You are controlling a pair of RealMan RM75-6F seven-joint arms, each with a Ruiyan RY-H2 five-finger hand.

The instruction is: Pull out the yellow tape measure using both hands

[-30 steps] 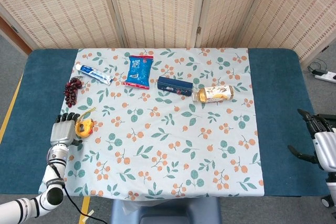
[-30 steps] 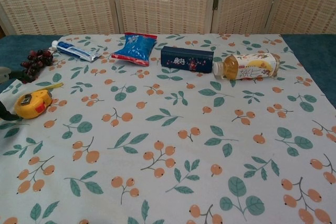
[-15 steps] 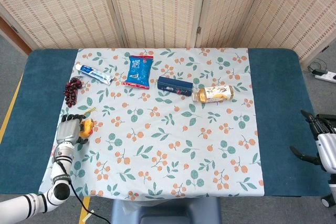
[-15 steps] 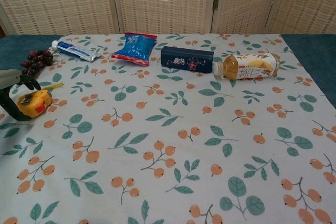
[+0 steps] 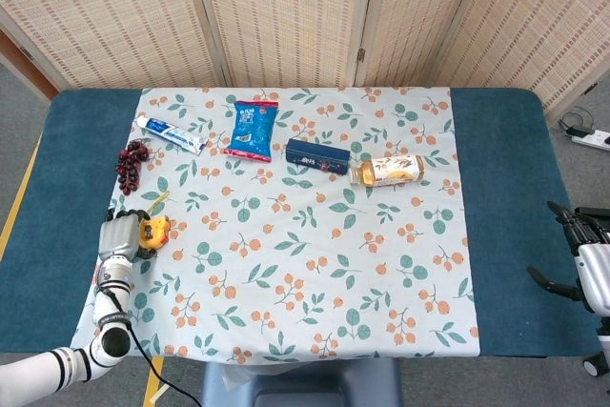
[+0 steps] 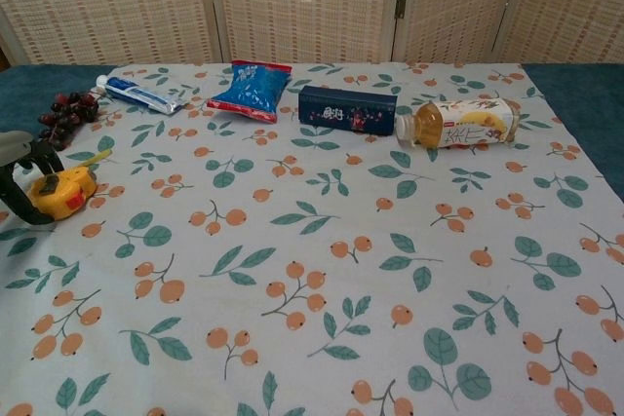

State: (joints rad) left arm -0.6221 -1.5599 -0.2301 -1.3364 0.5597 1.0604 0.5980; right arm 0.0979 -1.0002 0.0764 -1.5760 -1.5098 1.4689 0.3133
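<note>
A matt printed cotton-like cloth with orange berries and green leaves point(image 5: 315, 264) covers a bench topped in deep blue, felt-like fabric point(image 5: 500, 188). The yellow tape measure with its smooth plastic case point(image 6: 60, 192) shows a dull sheen. A glossy blue foil snack bag point(image 6: 251, 91) and a clear plastic bottle of amber drink point(image 6: 463, 122) catch the light, beside a dark blue matt cardboard box point(image 6: 346, 109). Behind stand coarse woven-reed screen panels point(image 5: 286, 7). The left hand point(image 5: 118, 236) looks pale grey metal with black parts.
</note>
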